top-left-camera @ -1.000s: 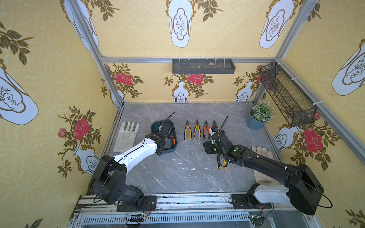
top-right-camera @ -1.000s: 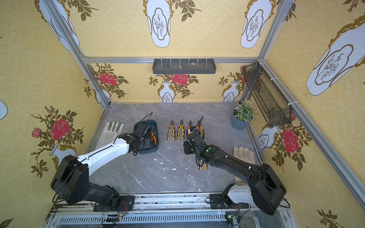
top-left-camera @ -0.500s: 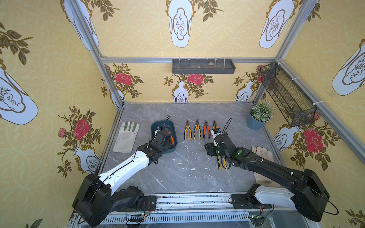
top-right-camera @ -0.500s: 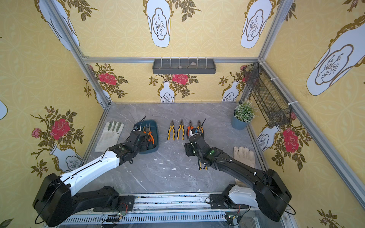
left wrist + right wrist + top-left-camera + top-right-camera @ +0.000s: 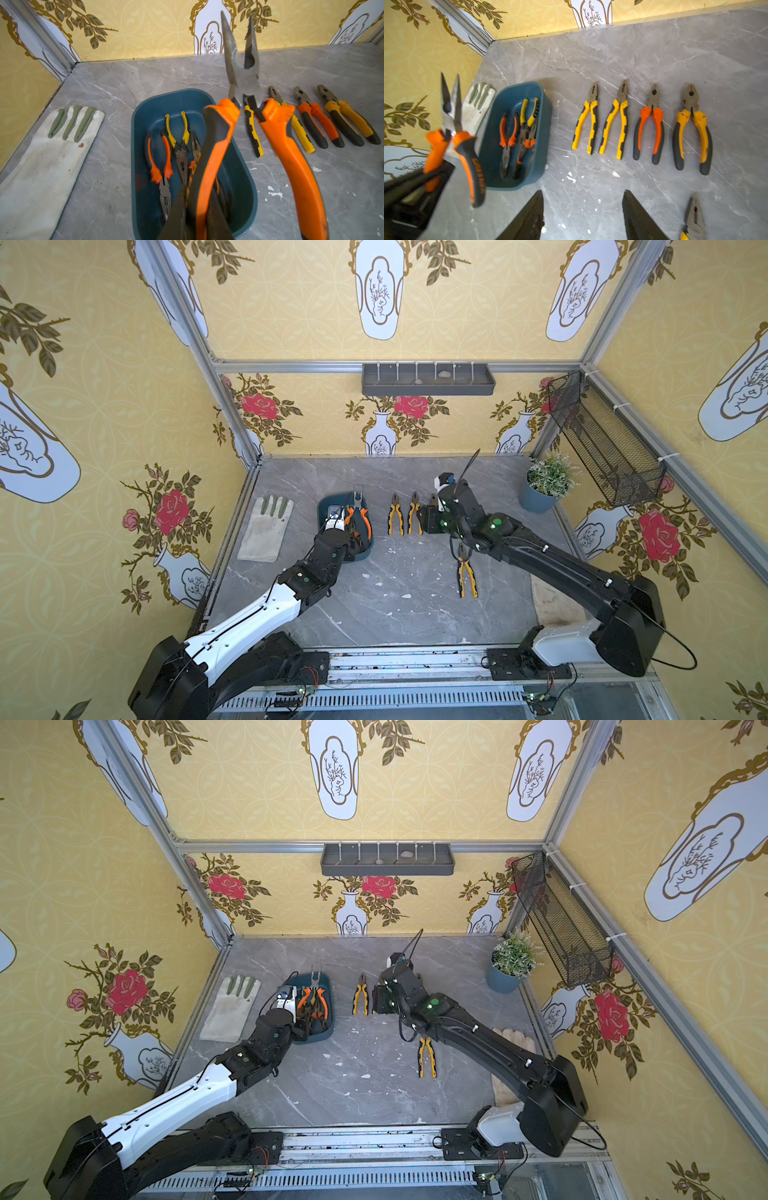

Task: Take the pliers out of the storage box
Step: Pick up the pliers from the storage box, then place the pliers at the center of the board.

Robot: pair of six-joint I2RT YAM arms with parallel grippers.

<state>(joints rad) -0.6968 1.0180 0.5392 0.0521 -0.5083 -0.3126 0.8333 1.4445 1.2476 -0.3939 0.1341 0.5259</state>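
The storage box point(image 5: 326, 506) is a dark teal tub on the left of the table. My left gripper point(image 5: 197, 199) is shut on one handle of orange-and-black long-nosed pliers point(image 5: 288, 149), held above the box with their nose spread and pointing at the back wall. Three more pliers point(image 5: 162, 164) lie inside the box point(image 5: 145, 116). To its right, a row of pliers point(image 5: 613, 126) lies on the table, and yellow-handled pliers point(image 5: 467, 576) lie alone nearer the front. My right gripper point(image 5: 582, 192) hangs open and empty over the table, in front of that row.
A white work glove point(image 5: 268, 526) lies left of the box. Another glove point(image 5: 515, 1044) shows under the right arm. A blue plant pot point(image 5: 540, 497) stands at the back right below a black mesh basket point(image 5: 602, 439). A grey tray point(image 5: 428, 379) hangs on the back wall.
My left gripper has risen out of the box with the orange long-nosed pliers. The right gripper's jaws have spread wider.
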